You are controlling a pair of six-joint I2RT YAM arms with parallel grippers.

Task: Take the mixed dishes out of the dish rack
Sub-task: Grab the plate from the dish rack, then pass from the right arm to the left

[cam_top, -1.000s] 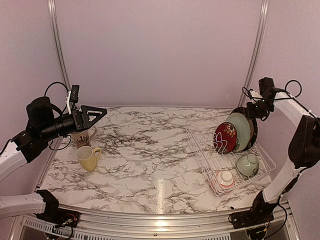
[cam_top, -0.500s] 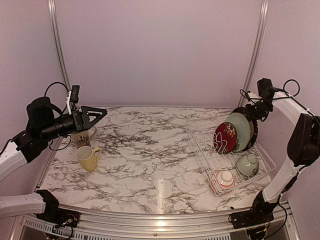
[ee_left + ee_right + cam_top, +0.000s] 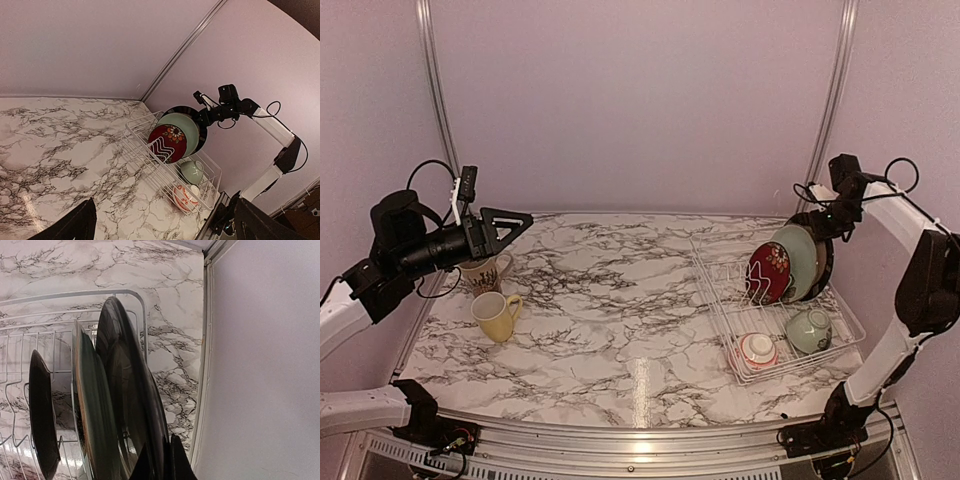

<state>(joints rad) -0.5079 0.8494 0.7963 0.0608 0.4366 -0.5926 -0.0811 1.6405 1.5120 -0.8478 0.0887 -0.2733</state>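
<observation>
Three plates stand on edge in the dish rack [image 3: 716, 313], stacked face to face: red patterned plate [image 3: 770, 272] in front, pale green plate [image 3: 798, 260] in the middle, black-rimmed plate [image 3: 127, 380] at the back, closest to the right-hand wall. That back one is what matters here. The right gripper [image 3: 161, 460] sits on its top rim from above, one finger on each face, and looks pinched onto the edge. Since the plate's flat plane runs upright and the green plate is just beside it, the clean way out is probably straight up along that plane, no tilting into its neighbour or the tines. The left gripper [image 3: 512, 226] is well apart on the other side of the table, fingers spread wide and holding nothing, hanging over the cream printed mug [image 3: 485, 272] and yellow mug [image 3: 496, 315], which sit on the marble. So the right arm is the one in reach. Pale green bowl [image 3: 809, 329] and red-rimmed white bowl [image 3: 757, 350] lie at the rack's near end.
</observation>
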